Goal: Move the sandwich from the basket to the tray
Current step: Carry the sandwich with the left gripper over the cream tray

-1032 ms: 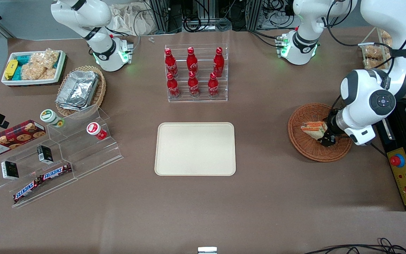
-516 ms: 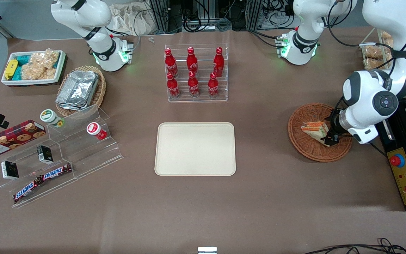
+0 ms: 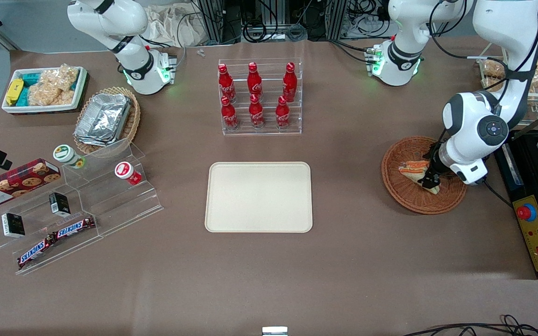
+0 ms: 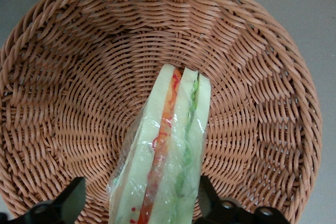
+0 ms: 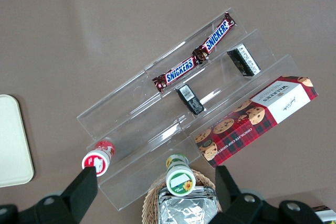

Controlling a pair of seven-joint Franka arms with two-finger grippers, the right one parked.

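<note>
The sandwich point(image 3: 414, 168), a wrapped wedge of pale bread with orange-red and green layers, lies in the reddish-brown wicker basket point(image 3: 404, 196) toward the working arm's end of the table. My left gripper point(image 3: 430, 180) is over the basket at one end of the sandwich. In the left wrist view the gripper point(image 4: 140, 201) is open and straddles the sandwich point(image 4: 173, 145). One finger point(image 4: 207, 199) appears beside the wrap, the other finger point(image 4: 72, 199) stands apart from it. The basket's weave point(image 4: 79, 103) fills the view. The cream-beige tray point(image 3: 258, 196) lies at mid-table.
A clear rack of red cola bottles point(image 3: 256, 96) stands farther from the camera than the tray. A black box with a red button point(image 3: 526, 212) lies beside the basket at the table's end. Clear tiered shelves with snacks point(image 3: 70, 205) and a foil-filled tan basket point(image 3: 105, 119) are toward the parked arm's end.
The wrist and gripper have shifted a little toward the tray and away from the camera, staying at one end of the sandwich. The sandwich still lies in the basket.
</note>
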